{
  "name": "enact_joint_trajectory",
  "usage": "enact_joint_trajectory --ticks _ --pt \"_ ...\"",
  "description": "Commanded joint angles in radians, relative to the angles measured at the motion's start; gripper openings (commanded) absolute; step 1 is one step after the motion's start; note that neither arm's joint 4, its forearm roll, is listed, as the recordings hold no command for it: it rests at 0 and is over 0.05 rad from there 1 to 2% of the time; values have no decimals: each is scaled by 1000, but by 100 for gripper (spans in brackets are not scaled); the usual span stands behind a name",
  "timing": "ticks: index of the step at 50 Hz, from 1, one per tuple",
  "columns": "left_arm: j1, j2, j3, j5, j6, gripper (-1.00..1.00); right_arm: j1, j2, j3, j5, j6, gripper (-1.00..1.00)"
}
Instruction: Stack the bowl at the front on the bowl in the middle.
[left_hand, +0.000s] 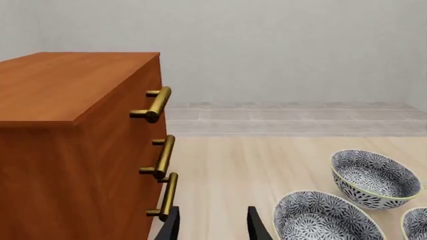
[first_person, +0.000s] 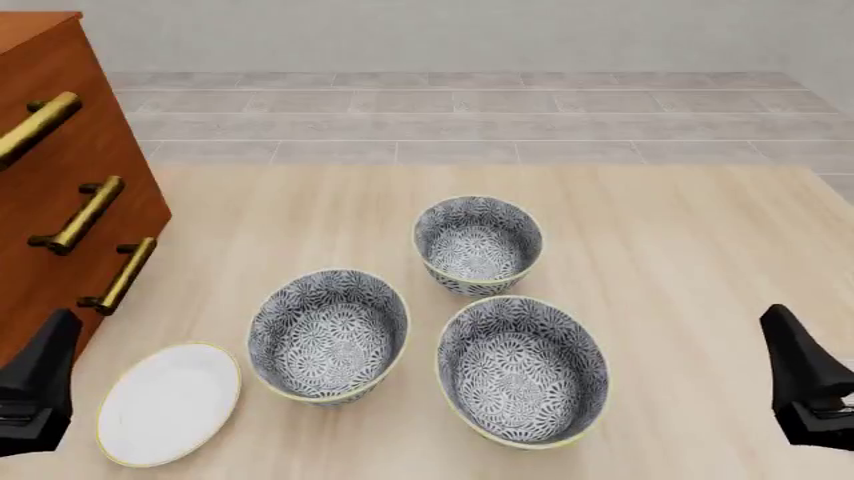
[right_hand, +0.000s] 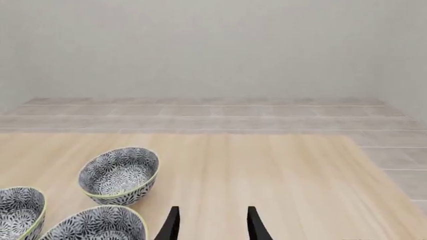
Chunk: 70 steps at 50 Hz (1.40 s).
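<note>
Currently both grippers, left and right, open-fingered, idle. Front blue-grey floral bowl, probably nearest tabletop's near edge: grip rim, lift clear, lower onto middle bowl.

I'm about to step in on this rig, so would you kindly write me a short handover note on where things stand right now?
Left gripper: open, empty, at the near left table edge beside the wooden drawer cabinet.
Right gripper: open, empty, at the near right edge, clear of the bowls.
The bowl at the front sits upright on the table, nearest the arms and right of centre.
The bowl in the middle sits upright just to its left, with a third matching bowl behind and a white plate to the left.
Done: nothing yet; no bowl is stacked or held.
Left: grasp the front bowl, likely with the right arm, lift it and set it in the middle bowl.
</note>
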Motion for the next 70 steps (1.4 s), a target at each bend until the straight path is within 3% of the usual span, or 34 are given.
enact_joint_trajectory --ticks 1,4,6,12,25,33,44,49,60,70 --pt "-2 8 -1 -4 -4 100 22 217 -13 -147 35 100" --pt "4 15 -1 -11 -5 100 38 340 -43 -208 71 100" --pt "5 21 -2 -17 -5 100 59 393 -68 -224 130 100" --pt "5 28 -2 -24 -6 100 102 560 -154 -258 112 100" --pt "16 61 -5 -53 -10 100 212 925 -320 -283 225 100" --pt "17 58 -12 -47 -13 100 248 997 -406 -239 267 100" --pt "11 47 -13 -31 -14 100 308 1152 -515 -172 283 100" --pt "13 60 -8 -46 -14 100 325 1220 -569 -152 327 100" --pt "18 77 -11 -60 -17 100 341 1301 -695 -82 344 100" --pt "16 70 -13 -54 -18 100 291 1395 -773 -56 360 100"
